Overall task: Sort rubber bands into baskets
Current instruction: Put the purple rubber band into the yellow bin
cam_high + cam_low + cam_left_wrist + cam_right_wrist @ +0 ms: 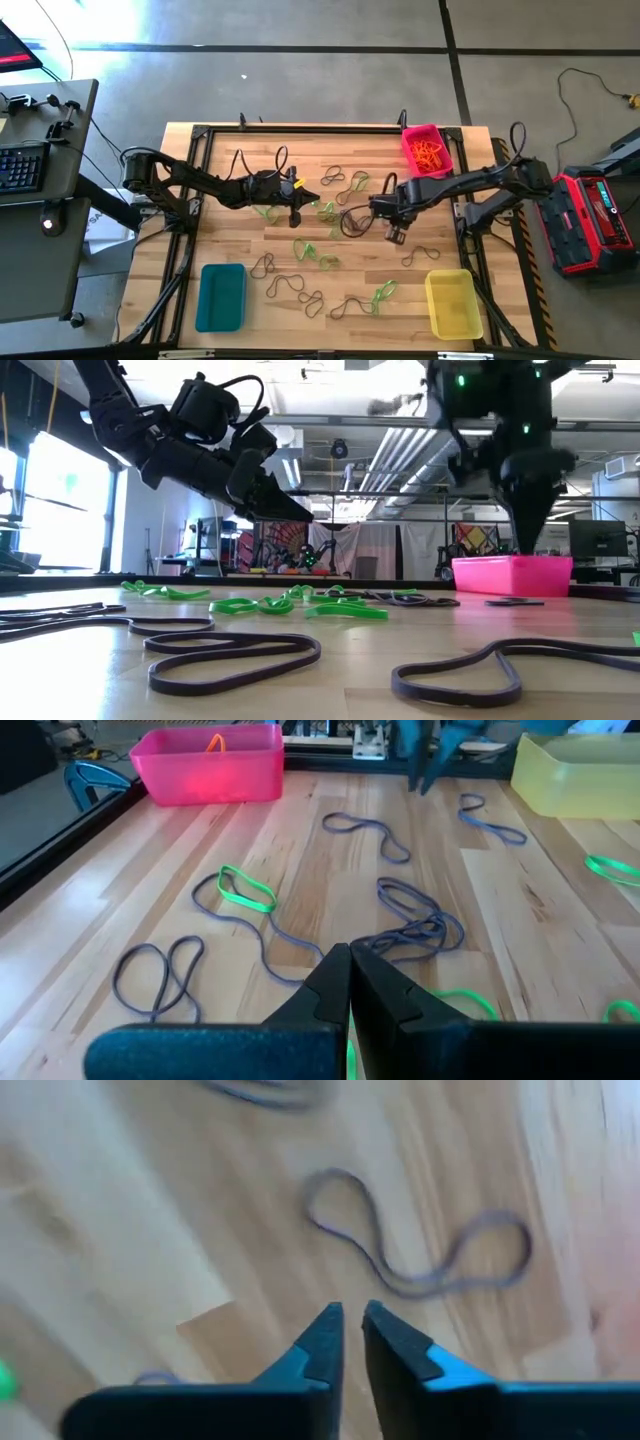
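Pink (427, 149), teal (221, 297), yellow baskets (453, 303)

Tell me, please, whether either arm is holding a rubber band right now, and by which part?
Nothing is held. The left gripper is shut on nothing; the right gripper hangs nearly closed and empty above a dark band.

A red case (590, 220) sits right of the wooden table (360, 270), a keyboard (22, 165) left

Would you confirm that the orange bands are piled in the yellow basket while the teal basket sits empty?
Not quite: the orange bands are piled in the pink basket, as the high view shows. The yellow basket holds none. The teal basket does sit empty.
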### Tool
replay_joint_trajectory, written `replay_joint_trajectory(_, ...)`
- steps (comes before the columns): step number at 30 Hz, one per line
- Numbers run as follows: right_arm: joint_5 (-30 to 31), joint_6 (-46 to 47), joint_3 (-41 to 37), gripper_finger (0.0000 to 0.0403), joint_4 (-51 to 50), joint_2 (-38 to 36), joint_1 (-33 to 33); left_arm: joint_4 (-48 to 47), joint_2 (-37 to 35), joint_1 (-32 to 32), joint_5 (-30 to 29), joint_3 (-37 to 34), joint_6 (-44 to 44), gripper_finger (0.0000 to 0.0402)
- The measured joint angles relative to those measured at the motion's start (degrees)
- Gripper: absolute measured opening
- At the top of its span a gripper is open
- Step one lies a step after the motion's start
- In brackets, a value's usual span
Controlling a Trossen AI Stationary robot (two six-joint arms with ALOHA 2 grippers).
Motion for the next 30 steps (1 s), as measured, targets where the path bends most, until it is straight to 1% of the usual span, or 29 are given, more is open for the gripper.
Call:
replay_joint_trajectory(5,3.4,13.5,-6.7,0.0083,3.5,0.0,-5.0,0.1,0.0,0.0,0.0,0.0,0.0,0.0)
replay_joint_trajectory(7,4.2,16.1,-9.5,0.01,8.5,0.0,-7.5,0.1,0.0,0.0,0.0,0.0,0.0,0.0)
replay_joint_trajectory(11,4.2,16.3,-14.4,0.0115,21.1,0.0,-11.5,0.1,0.0,0.0,0.0,0.0,0.4,0.0)
replay_joint_trajectory(13,4.0,15.8,-15.8,0.0116,23.9,-0.2,-13.1,0.1,0.0,0.0,0.0,0.0,0.4,0.0)
replay_joint_trajectory(16,4.1,15.6,-16.1,0.0116,24.5,-0.2,-14.3,-0.1,0.0,0.0,0.0,0.0,0.4,0.0)
replay_joint_trajectory(18,4.4,15.1,-16.1,0.0111,24.8,-0.2,-14.4,-0.1,0.0,0.0,0.0,0.0,0.4,0.0)
replay_joint_trajectory(21,5.0,14.8,-16.1,0.0091,25.1,-0.2,-14.4,-0.1,0.0,0.0,0.0,0.0,0.4,0.0)
replay_joint_trajectory(24,6.1,13.4,-16.1,0.0061,25.6,-0.1,-14.5,-0.1,0.0,0.0,0.0,0.0,0.1,0.0)
replay_joint_trajectory(27,6.8,11.3,-16.2,0.0018,26.0,0.0,-14.4,-0.1,0.0,0.0,0.0,0.0,0.1,0.0)
replay_joint_trajectory(29,7.1,10.0,-16.1,0.0006,25.9,-0.2,-14.3,-0.1,0.0,0.0,0.0,0.0,0.1,0.0)
replay_joint_trajectory(30,7.0,9.6,-15.7,0.0007,25.4,-0.3,-14.3,-0.1,0.0,0.0,0.0,0.0,0.1,0.0)
